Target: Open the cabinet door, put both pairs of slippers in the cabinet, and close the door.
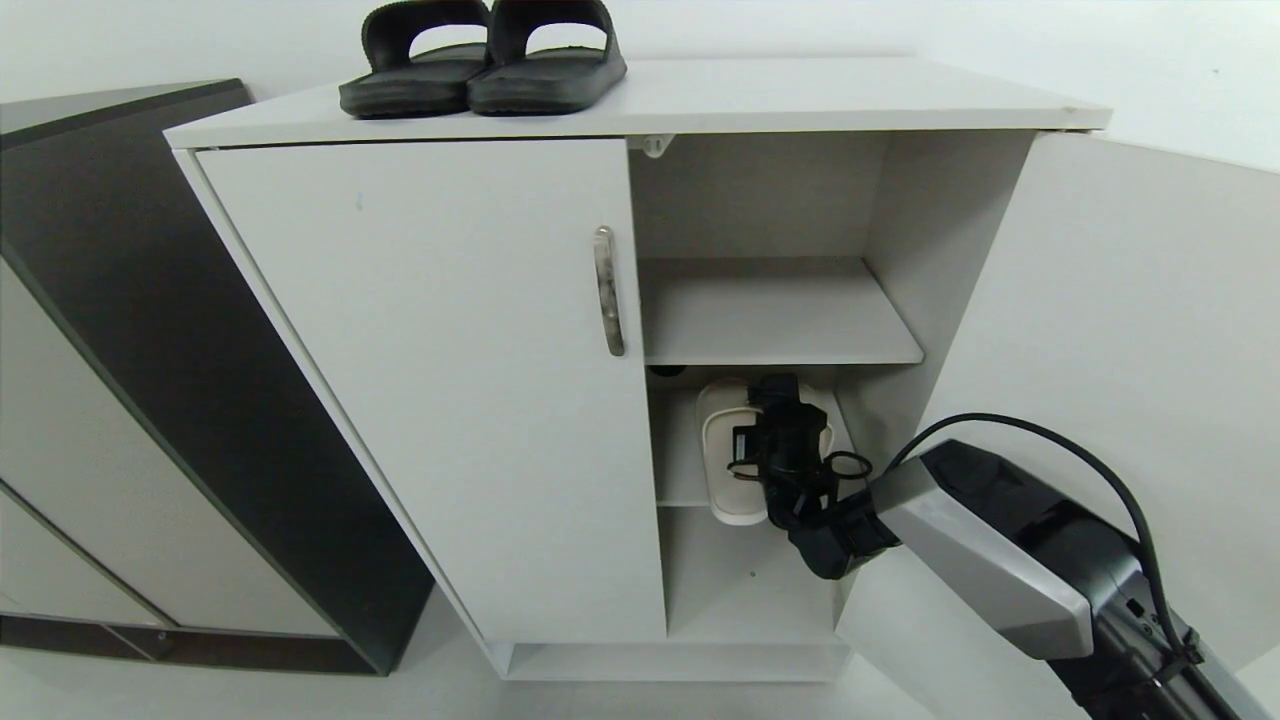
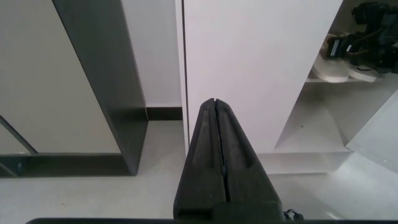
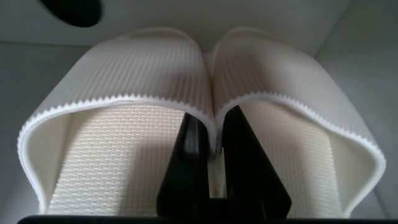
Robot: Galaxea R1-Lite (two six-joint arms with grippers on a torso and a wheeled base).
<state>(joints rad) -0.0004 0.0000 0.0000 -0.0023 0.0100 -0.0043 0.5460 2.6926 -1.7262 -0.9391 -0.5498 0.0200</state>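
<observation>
head view: white slippers [image 1: 716,472] lengthwise, toes inward

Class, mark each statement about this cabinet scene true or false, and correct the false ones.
1. The black slippers sit on top of the cabinet. True.
2. Both halves of the cabinet are closed. False: the left door is shut, but the right half stands open.
3. The right gripper holds the white slippers inside the cabinet. True.
4. The white slippers are on the upper shelf. False: that shelf is bare; they are on the shelf below it.
5. The left gripper is wide open. False: its fingers are pressed together.
</observation>
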